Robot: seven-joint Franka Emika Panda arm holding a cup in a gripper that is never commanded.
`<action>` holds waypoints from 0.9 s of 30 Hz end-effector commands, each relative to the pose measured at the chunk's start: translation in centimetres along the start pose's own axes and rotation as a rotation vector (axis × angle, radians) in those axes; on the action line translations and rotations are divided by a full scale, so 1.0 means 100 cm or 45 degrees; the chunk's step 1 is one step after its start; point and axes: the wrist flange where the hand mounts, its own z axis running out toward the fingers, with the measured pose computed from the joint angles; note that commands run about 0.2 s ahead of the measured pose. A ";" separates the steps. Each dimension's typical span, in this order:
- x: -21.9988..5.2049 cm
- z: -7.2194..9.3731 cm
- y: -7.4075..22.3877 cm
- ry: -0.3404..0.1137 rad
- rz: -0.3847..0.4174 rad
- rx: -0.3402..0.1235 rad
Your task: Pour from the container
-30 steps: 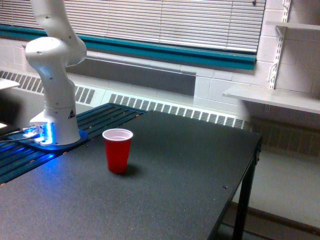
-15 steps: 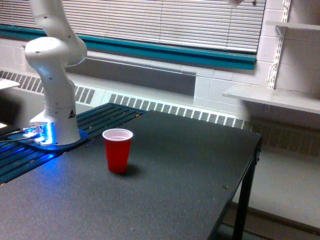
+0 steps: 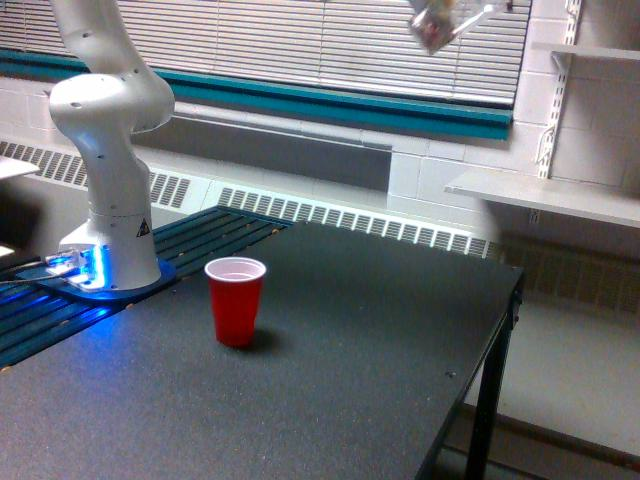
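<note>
The container (image 3: 438, 24), a small clear cup with pinkish-white bits showing through, hangs blurred and tilted at the very top of the exterior view, in front of the window blinds. It is high above the black table (image 3: 330, 400), to the right of the red cup (image 3: 236, 300). The red cup stands upright on the table with its white inside showing. The gripper holding the container is cut off by the top edge. The white arm's base and lower links (image 3: 108, 150) rise at the exterior view's left.
The arm's base (image 3: 105, 270) glows blue at the table's left, on dark slats. The table's right edge (image 3: 505, 330) drops to the floor. White wall shelves (image 3: 545, 195) hang at the exterior view's right, and a radiator grille (image 3: 350, 220) runs behind the table.
The clear container has come into view at the top edge and moved down and to the left. The red cup and the arm's base have not moved.
</note>
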 end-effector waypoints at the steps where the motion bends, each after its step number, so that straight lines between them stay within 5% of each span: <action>1: -0.016 0.003 0.020 -0.005 0.032 -0.050; 27: -0.091 0.017 0.077 -0.112 0.015 -0.243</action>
